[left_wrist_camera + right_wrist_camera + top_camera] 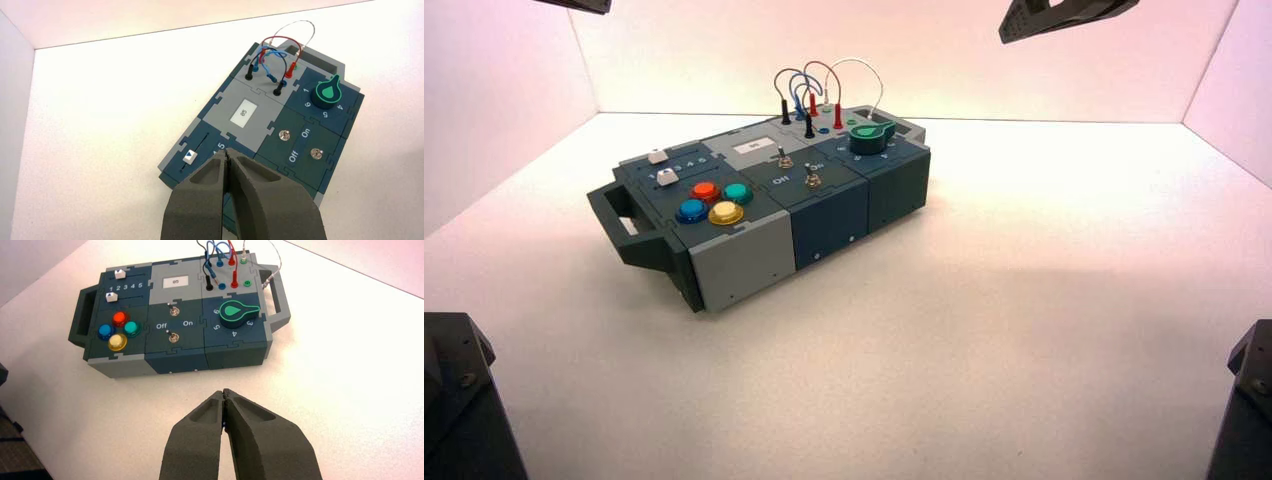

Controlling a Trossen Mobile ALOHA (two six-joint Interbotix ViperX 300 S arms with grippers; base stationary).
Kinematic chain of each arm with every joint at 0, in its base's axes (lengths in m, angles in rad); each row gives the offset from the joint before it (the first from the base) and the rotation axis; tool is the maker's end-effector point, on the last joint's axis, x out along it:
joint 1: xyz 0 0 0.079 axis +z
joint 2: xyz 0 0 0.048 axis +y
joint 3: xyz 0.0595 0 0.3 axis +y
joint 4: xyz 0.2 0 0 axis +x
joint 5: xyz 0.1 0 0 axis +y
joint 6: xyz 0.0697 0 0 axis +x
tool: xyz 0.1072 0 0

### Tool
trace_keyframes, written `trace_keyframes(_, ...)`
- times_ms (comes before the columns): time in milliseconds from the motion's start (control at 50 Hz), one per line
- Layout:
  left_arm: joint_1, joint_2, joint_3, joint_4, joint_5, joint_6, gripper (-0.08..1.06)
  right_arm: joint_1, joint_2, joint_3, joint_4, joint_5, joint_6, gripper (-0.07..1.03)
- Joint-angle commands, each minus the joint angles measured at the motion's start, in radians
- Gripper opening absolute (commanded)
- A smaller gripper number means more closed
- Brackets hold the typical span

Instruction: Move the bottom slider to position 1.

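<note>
A pale, smooth tabletop [944, 350] with pinkish-white walls [874, 50] behind it holds a long dark blue-grey and light grey box [167, 360], set at a slant in the high view. The bottom slider, a small blocky white knob [111, 297], sits at 1 on its dark numbered track, between the matching white upper slider knob [120, 274] and the cluster of four round buttons in red, blue, green and yellow [117, 342]. The upper knob points at 2. The black left gripper [226, 151] has its fingers closed together on nothing and, in its wrist view, covers part of the box's button end. The black right gripper [224, 391] is likewise clenched and empty, seen against the tabletop beside the box; its height is hard to judge.
</note>
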State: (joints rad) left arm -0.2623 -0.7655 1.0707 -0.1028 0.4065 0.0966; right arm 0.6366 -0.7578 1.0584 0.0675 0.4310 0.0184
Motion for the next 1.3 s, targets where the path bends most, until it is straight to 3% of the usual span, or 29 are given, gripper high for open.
trace_keyframes(20, 0.005, -0.003, -0.026, 0.002, -0.005, 0.002, -0.03, -0.002, 0.000, -0.021, 0.005, -0.002, 0.003, -0.02)
trace_keyframes(480, 0.005, 0.040, -0.026, -0.002, -0.012, 0.002, -0.03, -0.002, -0.002, -0.021, 0.008, 0.003, 0.003, -0.02)
trace_keyframes(780, -0.005, 0.261, -0.098, -0.025, 0.032, -0.005, -0.03, -0.002, -0.009, -0.032, 0.009, 0.005, 0.003, -0.02)
trace_keyframes(1060, -0.011, 0.500, -0.218, -0.025, 0.109, -0.002, -0.03, 0.000, -0.011, -0.038, 0.006, 0.014, 0.003, -0.02)
trace_keyframes(1300, -0.034, 0.626, -0.273, -0.025, 0.135, 0.000, -0.03, 0.000, -0.018, -0.038, 0.006, 0.021, 0.002, -0.02)
